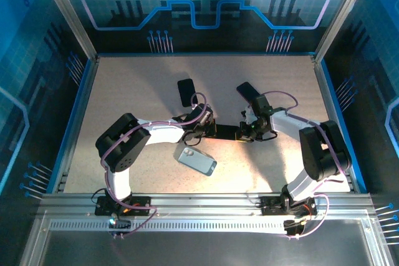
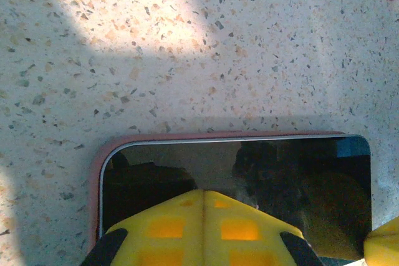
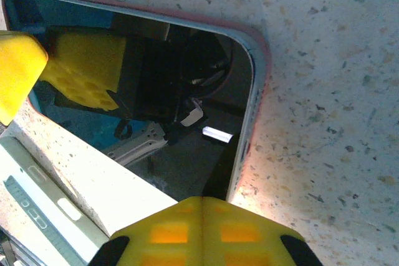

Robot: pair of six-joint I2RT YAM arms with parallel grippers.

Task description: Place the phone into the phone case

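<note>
left hand (image 1: 209, 128) | right hand (image 1: 249, 131) | both at dark phone (image 1: 228, 131)

No legible text or labels.

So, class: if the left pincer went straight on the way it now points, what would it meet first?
The phone, on its dark screen. The shut left pincer points down onto it, just inside the rim of the pink case. The tips look so close to the glass that they may be touching; depth is unclear.
</note>
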